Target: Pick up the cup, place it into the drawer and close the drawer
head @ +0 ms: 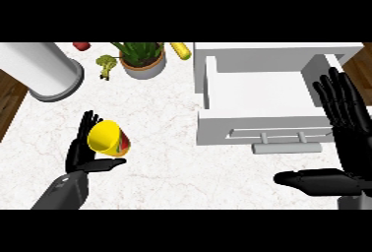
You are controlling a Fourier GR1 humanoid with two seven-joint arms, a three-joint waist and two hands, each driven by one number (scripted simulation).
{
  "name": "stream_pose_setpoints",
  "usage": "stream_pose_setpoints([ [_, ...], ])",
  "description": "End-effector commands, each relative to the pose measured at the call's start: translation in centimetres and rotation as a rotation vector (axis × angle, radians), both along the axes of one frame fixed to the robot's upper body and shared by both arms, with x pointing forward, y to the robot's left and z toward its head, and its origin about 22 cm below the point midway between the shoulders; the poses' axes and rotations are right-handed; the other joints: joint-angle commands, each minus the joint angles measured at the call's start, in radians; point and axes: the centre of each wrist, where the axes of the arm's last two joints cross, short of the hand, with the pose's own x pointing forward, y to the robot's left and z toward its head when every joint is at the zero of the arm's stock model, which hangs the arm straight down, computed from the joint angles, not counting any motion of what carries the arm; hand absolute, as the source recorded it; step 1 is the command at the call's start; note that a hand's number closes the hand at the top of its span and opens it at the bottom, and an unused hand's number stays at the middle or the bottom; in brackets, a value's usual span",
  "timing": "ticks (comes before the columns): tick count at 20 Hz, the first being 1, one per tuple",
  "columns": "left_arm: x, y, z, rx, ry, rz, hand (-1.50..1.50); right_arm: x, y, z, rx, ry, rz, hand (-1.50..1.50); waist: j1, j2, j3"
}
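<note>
Head view: the left hand (78, 155) is open beside the yellow cup (102, 136), which stands on the tabletop (167, 165), well apart from the open drawer (247, 123). The cup is likely light, rigid and slick, so side-wall holds suit it. The right hand (350, 142) is resting, fingers released.

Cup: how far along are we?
Done: the drawer stands open. In hand: nothing yet; the open left hand is beside the yellow cup on the counter, left of the drawer. Left: grasp the cup, put it in the drawer, then close it. The right hand rests open by the drawer's right side.
</note>
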Motion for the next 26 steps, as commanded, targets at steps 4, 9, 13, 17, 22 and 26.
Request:
stream_pose_setpoints([
  [4, 0.4, -0.6, 0.2, -0.171, -0.123, -0.126, 1.5, 0.0, -0.8, -0.4, 0.014, -0.001, 0.009, -1.5, -0.007, 0.002, -0.001],
  [9, 2.7, -2.3, 1.4, -0.256, -0.153, -0.176, 1.5, 0.7, 0.7, -0.9, -0.009, 0.01, 0.002, -1.5, -0.003, 0.004, -0.001],
  [13, 3.0, -2.6, 1.8, -0.23, -0.224, -0.153, 1.5, 0.6, -1.7, -0.3, -0.013, 0.012, 0.002, -1.5, -0.002, -0.001, 0.0],
  [17, -0.8, -0.7, -0.6, -0.195, -0.227, -0.004, 1.5, -0.4, -1.9, 0.6, -0.022, 0.025, -0.006, -1.5, 0.004, -0.004, 0.001],
  [22, -0.1, 0.5, 0.4, -0.177, -0.307, 0.034, 1.5, 0.2, 0.1, -0.8, -0.002, 0.011, -0.009, -1.5, 0.011, -0.004, 0.001],
  [26, 2.5, 0.2, 2.6, -0.213, -0.374, -0.011, 1.5, 0.5, -1.7, 0.7, -0.034, 0.007, -0.015, -1.5, 0.01, -0.006, 0.001],
])
